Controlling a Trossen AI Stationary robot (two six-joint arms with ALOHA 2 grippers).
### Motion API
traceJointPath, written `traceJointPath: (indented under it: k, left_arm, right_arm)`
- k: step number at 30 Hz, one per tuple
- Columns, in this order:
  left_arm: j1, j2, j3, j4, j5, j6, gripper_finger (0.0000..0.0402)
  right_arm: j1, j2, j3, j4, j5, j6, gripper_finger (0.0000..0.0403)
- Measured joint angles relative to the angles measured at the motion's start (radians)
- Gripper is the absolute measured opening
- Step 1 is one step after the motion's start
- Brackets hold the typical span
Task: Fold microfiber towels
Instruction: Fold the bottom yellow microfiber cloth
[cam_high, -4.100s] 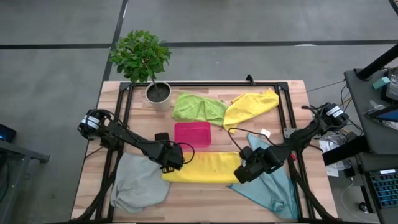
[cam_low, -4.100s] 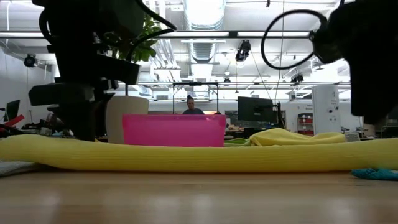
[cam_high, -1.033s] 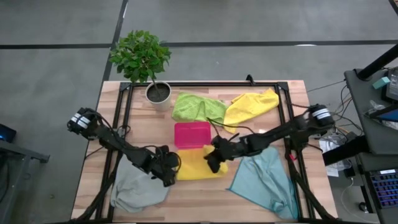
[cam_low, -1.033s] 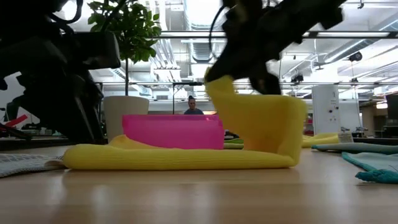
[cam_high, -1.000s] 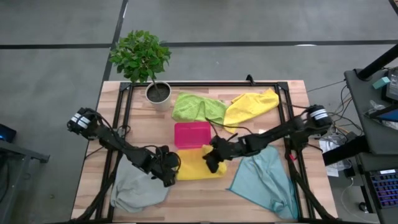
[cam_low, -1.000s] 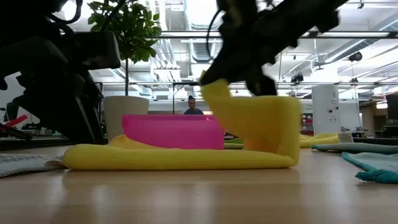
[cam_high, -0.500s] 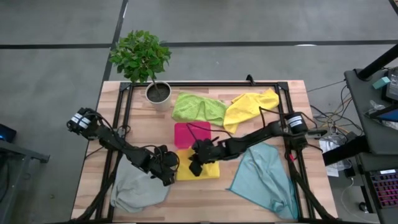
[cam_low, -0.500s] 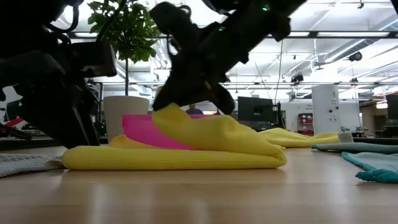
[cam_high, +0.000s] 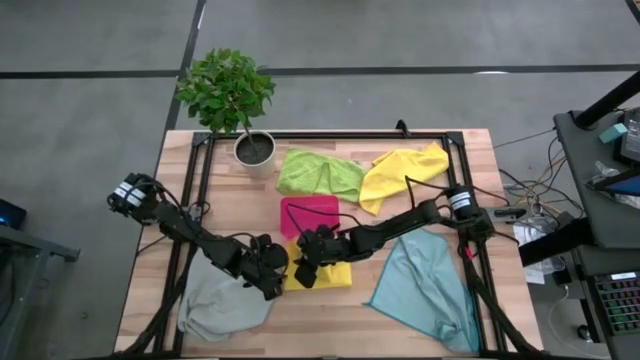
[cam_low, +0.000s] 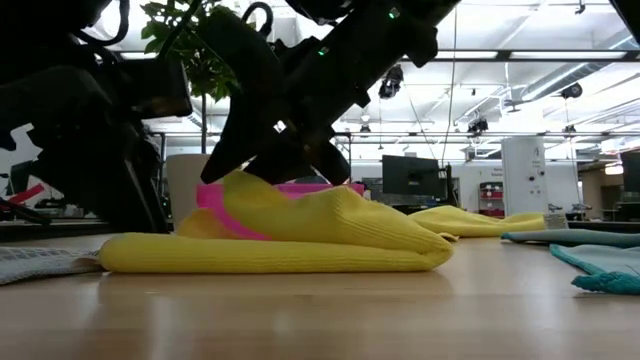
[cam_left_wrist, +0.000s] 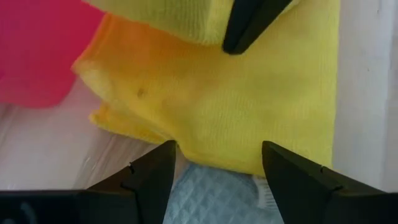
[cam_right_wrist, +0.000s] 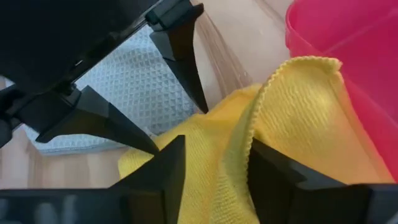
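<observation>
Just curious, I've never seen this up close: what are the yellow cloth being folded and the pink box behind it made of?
The yellow towel looks like soft knitted fabric: fine ribbed weave, stitched edge, limp folds. The pink tray looks like smooth, slightly see-through plastic with rigid rounded walls, though that's only by appearance.

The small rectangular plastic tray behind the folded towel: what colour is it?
Pink. The small rectangular plastic tray shows best in the high view.

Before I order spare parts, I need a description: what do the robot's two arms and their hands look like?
Both arms are dark, slim and jointed, with thin black cables looping along them. Each has a joint band with white markings near its base. The left hand and right hand are black. Their fingers are dark, flat and angular, narrowing to pointed tips.
</observation>
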Motion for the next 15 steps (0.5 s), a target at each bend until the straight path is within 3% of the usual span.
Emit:
traceJointPath:
  k: [7,15]
  left_arm:
    - [0.0,0.0,0.001,-0.005,0.0,0.0,0.0224]
    - [0.0,0.0,0.001,-0.006,0.0,-0.025,0.0224]
  right_arm:
    - [0.0,-0.005,0.008,0.0,0.002,-0.08,0.0189]
    - [0.0,-0.007,0.009,-0.048,-0.004,-0.14,0.0192]
